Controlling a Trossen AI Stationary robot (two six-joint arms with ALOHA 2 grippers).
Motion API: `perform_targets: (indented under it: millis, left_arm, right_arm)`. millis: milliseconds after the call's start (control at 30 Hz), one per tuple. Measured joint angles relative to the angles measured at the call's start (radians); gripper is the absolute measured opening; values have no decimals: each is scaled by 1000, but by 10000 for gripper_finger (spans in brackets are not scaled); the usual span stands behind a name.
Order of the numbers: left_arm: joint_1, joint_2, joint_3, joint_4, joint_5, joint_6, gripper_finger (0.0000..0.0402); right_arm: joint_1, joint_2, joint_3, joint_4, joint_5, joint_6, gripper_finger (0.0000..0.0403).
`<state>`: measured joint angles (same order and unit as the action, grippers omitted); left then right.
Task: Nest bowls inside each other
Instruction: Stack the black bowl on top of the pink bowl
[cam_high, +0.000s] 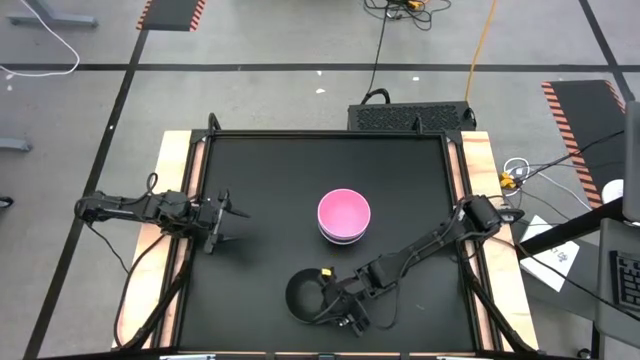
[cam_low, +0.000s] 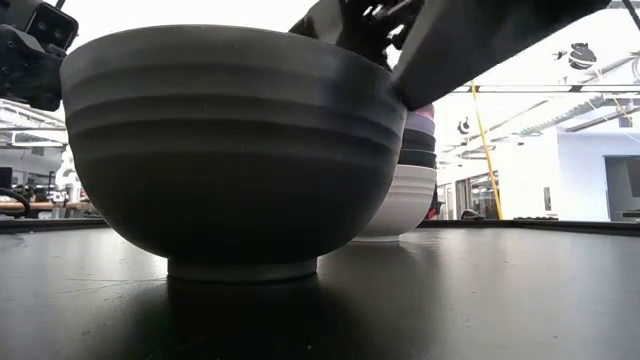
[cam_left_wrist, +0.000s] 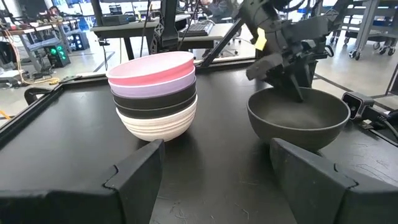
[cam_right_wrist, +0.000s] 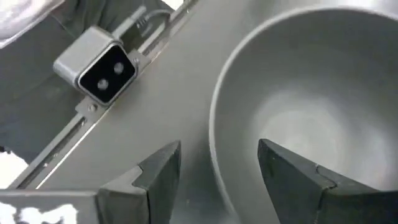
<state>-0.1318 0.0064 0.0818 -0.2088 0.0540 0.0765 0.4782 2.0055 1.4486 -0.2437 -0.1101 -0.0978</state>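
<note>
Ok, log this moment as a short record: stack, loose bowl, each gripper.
stack: pink bowl on top, then lavender bowl, black, white bowl at the bottom, mid-table
loose bowl: black bowl, upright on the table, apart from the stack
right gripper: open, fingers straddling the black bowl's rim, one inside, one outside
left gripper: open, empty, at the table's left side
table: black surface

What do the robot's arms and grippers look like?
Both arms are dark, thin and jointed, with black cables running along them. The left gripper ends in two pointed black fingers, like a small fork. The right gripper is chunky and black, with a little yellow tag near its wrist. Up close, its fingers are wedge-shaped and matte dark grey.
</note>
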Motion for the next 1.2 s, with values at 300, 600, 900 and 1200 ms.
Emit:
perform_targets:
  millis: [300, 600, 900, 1200]
  left_arm:
    - [0, 0, 0, 0, 1, -1, 294]
    - [0, 0, 0, 0, 1, 0, 294]
    - [0, 0, 0, 0, 1, 0, 294]
    - [0, 0, 0, 0, 1, -1, 294]
  right_arm:
    - [-21, 39, 0, 17, 3, -23, 150]
    - [-27, 33, 0, 44, 9, -65, 40]
    - [-28, 33, 0, 62, 108, -102, 4]
    - [-1, -47, 0, 105, 244, -211, 2]
